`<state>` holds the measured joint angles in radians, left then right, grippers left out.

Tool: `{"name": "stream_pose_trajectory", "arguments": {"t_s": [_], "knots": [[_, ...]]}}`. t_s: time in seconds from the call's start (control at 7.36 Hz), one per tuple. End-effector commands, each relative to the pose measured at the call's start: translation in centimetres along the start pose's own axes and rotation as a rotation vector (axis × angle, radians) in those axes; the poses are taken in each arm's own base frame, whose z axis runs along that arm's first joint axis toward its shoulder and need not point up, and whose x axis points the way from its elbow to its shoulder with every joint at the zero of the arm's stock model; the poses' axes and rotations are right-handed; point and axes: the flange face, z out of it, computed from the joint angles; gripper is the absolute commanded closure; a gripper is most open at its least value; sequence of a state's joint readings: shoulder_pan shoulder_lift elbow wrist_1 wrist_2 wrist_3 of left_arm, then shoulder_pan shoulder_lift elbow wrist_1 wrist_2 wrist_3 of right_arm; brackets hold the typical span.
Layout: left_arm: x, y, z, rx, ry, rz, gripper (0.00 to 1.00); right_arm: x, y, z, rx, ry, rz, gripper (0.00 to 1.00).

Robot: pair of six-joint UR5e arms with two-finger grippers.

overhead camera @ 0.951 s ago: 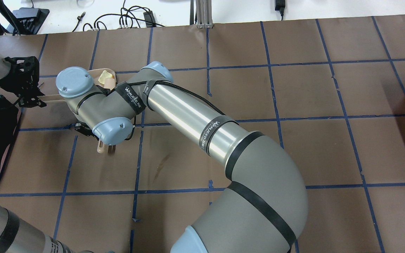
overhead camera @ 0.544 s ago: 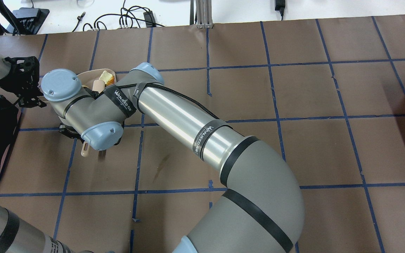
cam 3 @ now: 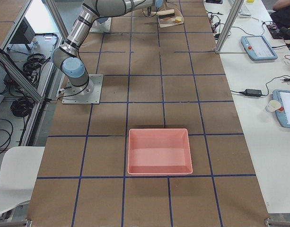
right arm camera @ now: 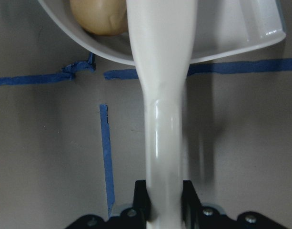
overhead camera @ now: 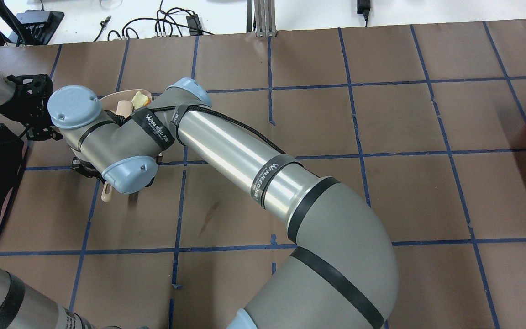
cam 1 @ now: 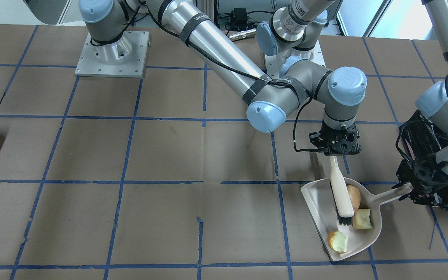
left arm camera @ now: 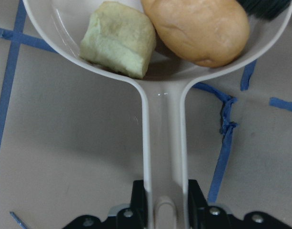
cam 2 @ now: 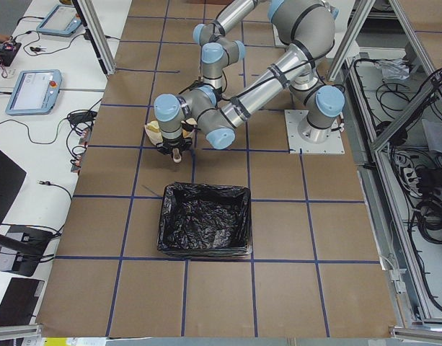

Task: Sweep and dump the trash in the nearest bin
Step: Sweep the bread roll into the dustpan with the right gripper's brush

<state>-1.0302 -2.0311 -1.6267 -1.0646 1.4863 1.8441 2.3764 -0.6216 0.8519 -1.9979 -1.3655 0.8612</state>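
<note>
The trash (cam 1: 358,210), three scraps, lies wholly inside the white dustpan (cam 1: 319,204) at 4 o'clock in the front-facing view. A tan lump (cam 1: 354,196) sits near the handle root, a pale yellow-green piece (cam 1: 363,219) is just beside it, and an orange-brown chunk (cam 1: 337,241) lies by the open lip at 6 o'clock. The brush (cam 1: 341,192) lies over the pan, bristles down among the scraps. The right pincer (cam 1: 336,154) is clamped on the brush handle. The left pincer (cam 1: 411,189) is clamped on the dustpan handle, which points to 2 o'clock. Sweeping appears complete, so the step in hand is judged to be the carry to the black-lined bin (cam 2: 205,223), which lies toward 2 o'clock of the pan, beyond the left pincer. To do this well, lift the pan with its lip tipped slightly up, guard the chunk at the lip with the brush, and tilt only once over the bag. The desk (cam 1: 72,151) is brown paper gridded with blue tape (cam 1: 91,117). A pink tray (cam 3: 158,130) sits toward its other end, and a white bench (cam 3: 244,142) with teach pendants (cam 3: 259,47) runs alongside.
</note>
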Motion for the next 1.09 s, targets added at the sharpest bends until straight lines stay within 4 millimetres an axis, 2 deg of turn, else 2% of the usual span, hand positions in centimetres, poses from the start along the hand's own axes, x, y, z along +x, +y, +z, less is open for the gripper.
{"name": "stream_pose_trajectory", "arguments": {"t_s": [0.0, 0.27, 0.54, 0.82, 0.95], "knots": [[0.1, 0.1, 0.2, 0.02, -0.002, -0.006, 0.99, 0.6, -0.8, -0.7, 0.002, 0.011, 0.009, 0.73], [0.3, -0.1, 0.6, 0.048, 0.001, -0.01, 0.99, 2.5, -3.1, -2.3, 0.012, 0.041, 0.006, 0.73], [0.5, 0.4, 0.8, 0.075, 0.0, -0.024, 0.99, 4.1, -4.9, -5.3, 0.003, 0.058, 0.006, 0.72], [0.6, 0.5, 1.0, 0.095, 0.002, -0.03, 0.99, 6.4, -7.5, -6.9, 0.0, 0.071, 0.019, 0.72], [0.8, 0.5, 0.7, 0.098, 0.003, -0.063, 0.99, 8.1, -8.8, -8.6, -0.017, 0.091, 0.007, 0.72]]}}
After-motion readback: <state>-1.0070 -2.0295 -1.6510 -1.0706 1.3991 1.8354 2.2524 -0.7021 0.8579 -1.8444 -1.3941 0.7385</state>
